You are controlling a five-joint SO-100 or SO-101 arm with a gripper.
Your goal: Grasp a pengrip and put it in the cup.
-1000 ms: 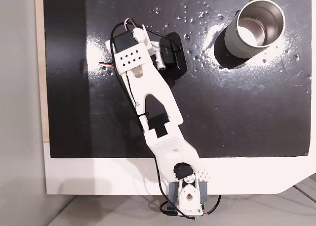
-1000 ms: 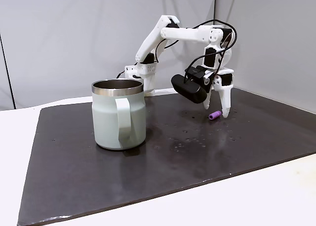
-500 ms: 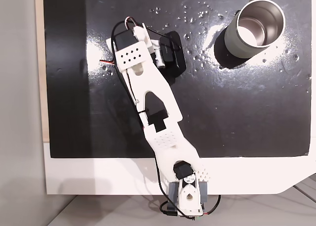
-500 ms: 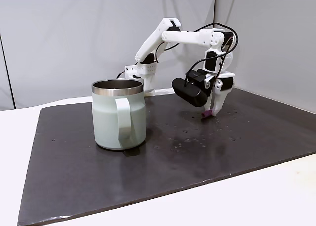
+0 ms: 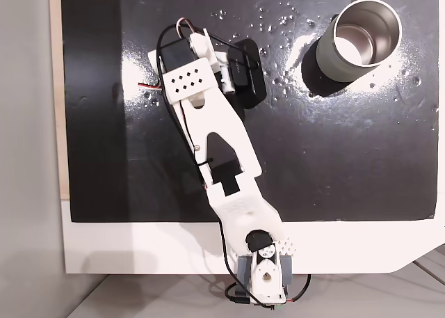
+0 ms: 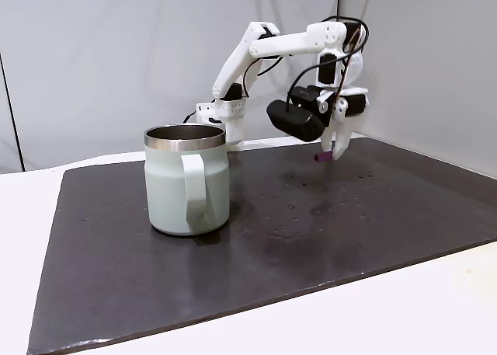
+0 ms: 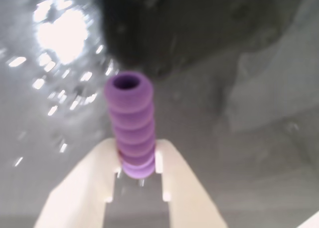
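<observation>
The gripper [image 7: 137, 163] pinches the purple pengrip [image 7: 130, 123] above the mat; no writing is legible.

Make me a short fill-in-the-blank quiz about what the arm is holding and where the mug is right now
1. The tool is shut on a ribbed pengrip whose colour is ____.
2. In the side fixed view the pengrip hangs ____ the dark mat, not resting on it.
3. The cup stands ____ on the mat.
4. Looking into the cup from above, its inside is ____.

Missing words: purple; above; upright; empty
</observation>
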